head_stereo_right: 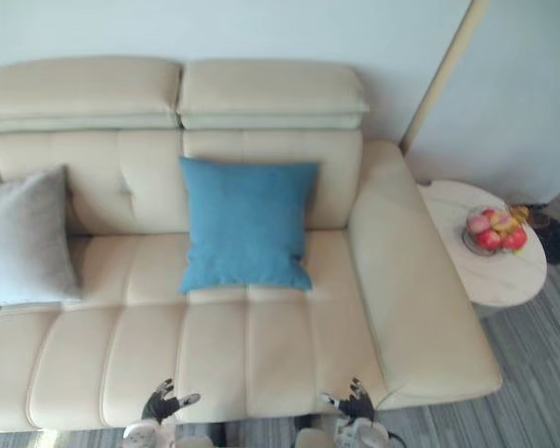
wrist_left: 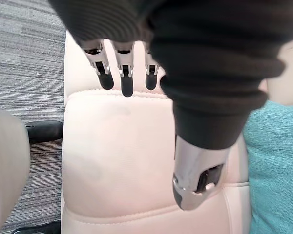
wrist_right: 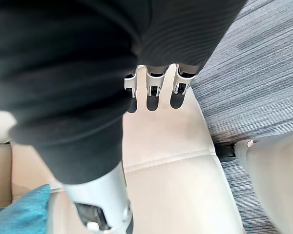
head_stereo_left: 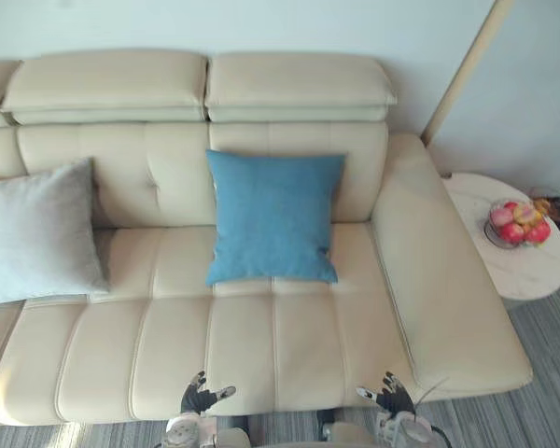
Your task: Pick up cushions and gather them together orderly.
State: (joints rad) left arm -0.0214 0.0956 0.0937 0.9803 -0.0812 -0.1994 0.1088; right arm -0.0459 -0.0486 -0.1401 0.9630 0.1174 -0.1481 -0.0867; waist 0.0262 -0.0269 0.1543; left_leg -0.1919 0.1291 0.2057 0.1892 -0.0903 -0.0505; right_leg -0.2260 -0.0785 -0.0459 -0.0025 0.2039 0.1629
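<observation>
Bright even daylight; faint shadow under blue cushion; sunlit patch on carpet.

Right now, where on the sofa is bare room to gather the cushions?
The sofa seat is bare between the grey cushion and the blue cushion, and along its front by the left hand and right hand. A narrower patch lies between the blue cushion and the right armrest. A fruit bowl crowds the side table.

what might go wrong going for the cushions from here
The blue cushion and grey cushion sit apart at the back of the sofa, far from the open left hand and right hand at its front edge: a long reach risks a weak grasp. A wide rightward swing could hit the fruit bowl.
</observation>
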